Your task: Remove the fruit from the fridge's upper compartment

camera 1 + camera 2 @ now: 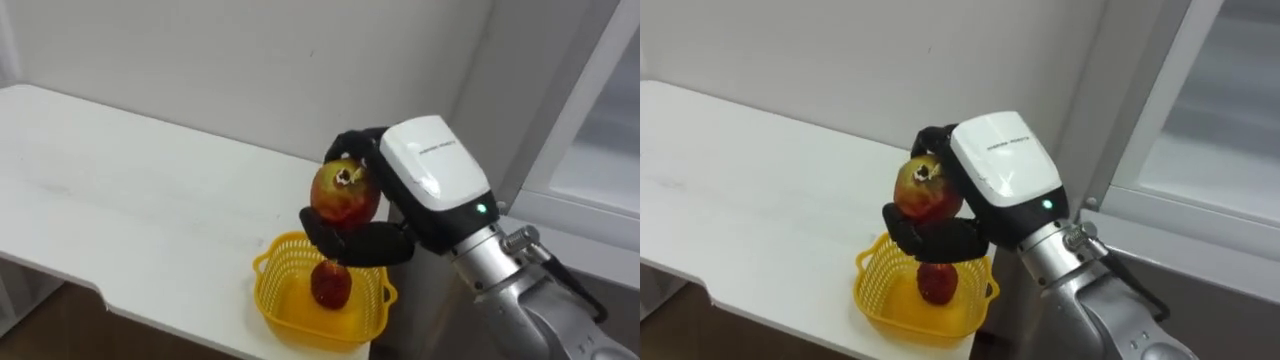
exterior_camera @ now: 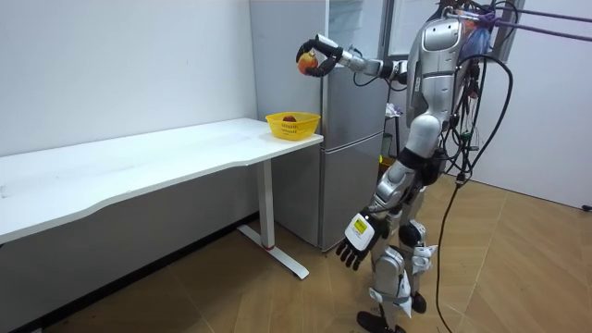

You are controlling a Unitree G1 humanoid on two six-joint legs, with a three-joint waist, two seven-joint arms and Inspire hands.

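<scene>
- Step in hand, as a judgement: the fruit is already out of the fridge and is being carried to the drop-off, so the retrieval looks nearly done.
- A red and yellow pomegranate is held in the air in the right robot hand. Dark fingers curl round it from above and below, with the crown end facing the camera.
- The pomegranate hangs directly above a yellow basket, clear of its rim.
- The basket sits at the end of a white surface, just beside the grey fridge. A second red fruit lies inside it.
- Next move, as a judgement: lower the apple straight down into the free part of the basket beside the other fruit, then release the fingers.
- The robot stands in front of the fridge with its right arm stretched out toward the surface. The left robot hand hangs by its thigh, fingers loosely spread and empty.
</scene>
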